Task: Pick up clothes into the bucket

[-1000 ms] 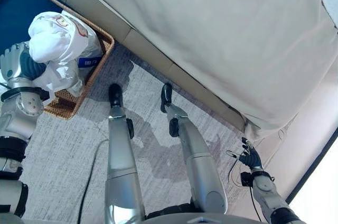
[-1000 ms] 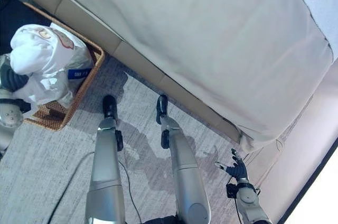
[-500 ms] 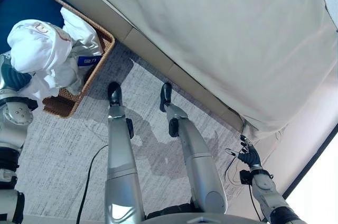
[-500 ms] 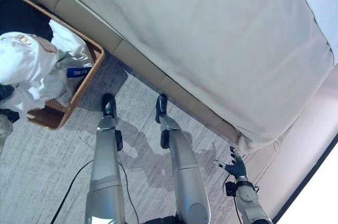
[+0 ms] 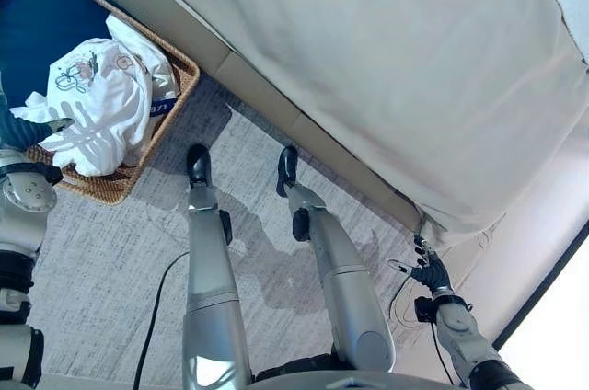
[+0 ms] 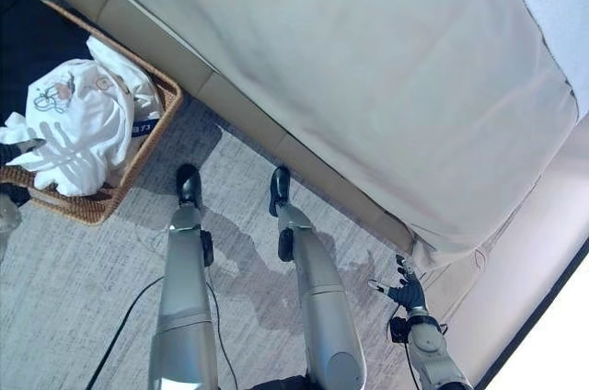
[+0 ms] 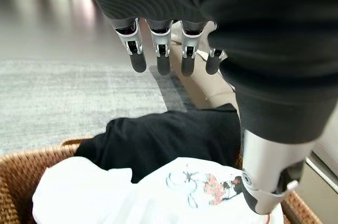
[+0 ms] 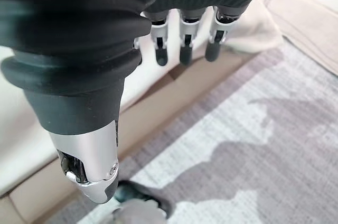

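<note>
A white printed garment [image 5: 97, 105] lies heaped in the wicker basket [image 5: 179, 77] on the carpet beside the bed [image 5: 386, 68], on top of a dark garment [image 7: 169, 142], so the drop looks done, and no other loose clothes can be seen on the visible carpet or bed. The left hand [image 7: 169, 57] hangs just above the basket with straight, released fingers, holding nothing. The right hand [image 5: 429, 272] sits well away by the bed's far corner, relaxed and empty.

You have a brown woven wicker basket [image 5: 175, 86]; inside, a white garment [image 5: 101, 114] with a small grey and red-pink printed motif, over a black garment [image 7: 163, 139]. The bed cover [image 5: 386, 59] is cream, the carpet [image 5: 101, 261] mottled grey.
</note>
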